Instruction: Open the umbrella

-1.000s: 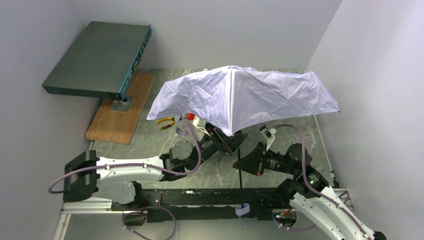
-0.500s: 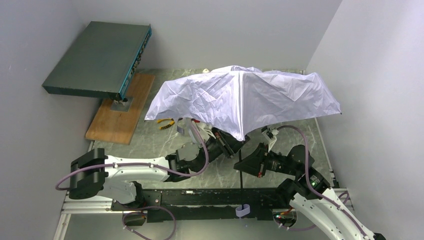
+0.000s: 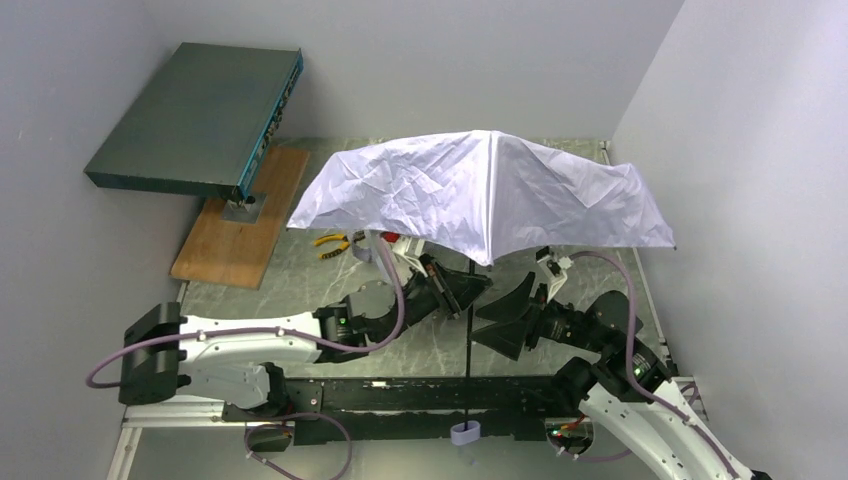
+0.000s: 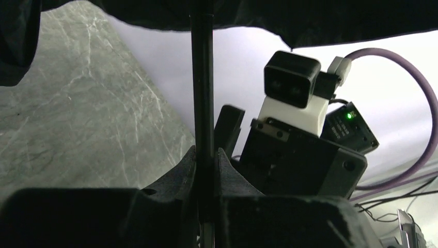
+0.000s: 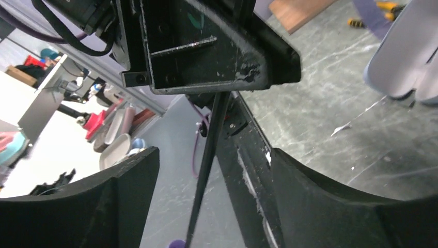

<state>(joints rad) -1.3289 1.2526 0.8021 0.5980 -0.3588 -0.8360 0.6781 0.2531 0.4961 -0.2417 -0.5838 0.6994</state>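
Observation:
The umbrella's pale lilac-white canopy (image 3: 480, 195) is spread wide above the table's middle. Its thin black shaft (image 3: 468, 350) runs down toward the near edge, ending in a small lilac handle (image 3: 465, 433). My left gripper (image 3: 462, 292) sits just under the canopy, shut on the shaft (image 4: 203, 93), with both jaws pressed against it (image 4: 205, 160). My right gripper (image 3: 497, 318) stands open on the shaft's right side. In the right wrist view the shaft (image 5: 206, 160) passes untouched between its spread fingers (image 5: 212, 170). The lilac handle (image 5: 177, 243) shows at the bottom.
A dark flat box (image 3: 195, 120) stands tilted on a stand over a wooden board (image 3: 243, 215) at back left. Yellow-handled pliers (image 3: 333, 241) lie beside the canopy's left edge. A pale lilac shell-like object (image 5: 408, 57) rests on the marble table (image 3: 300, 285) under the canopy.
My right gripper has opened and let go of the shaft. My left gripper has shut on the shaft under the canopy. The umbrella has stayed in about the same place.

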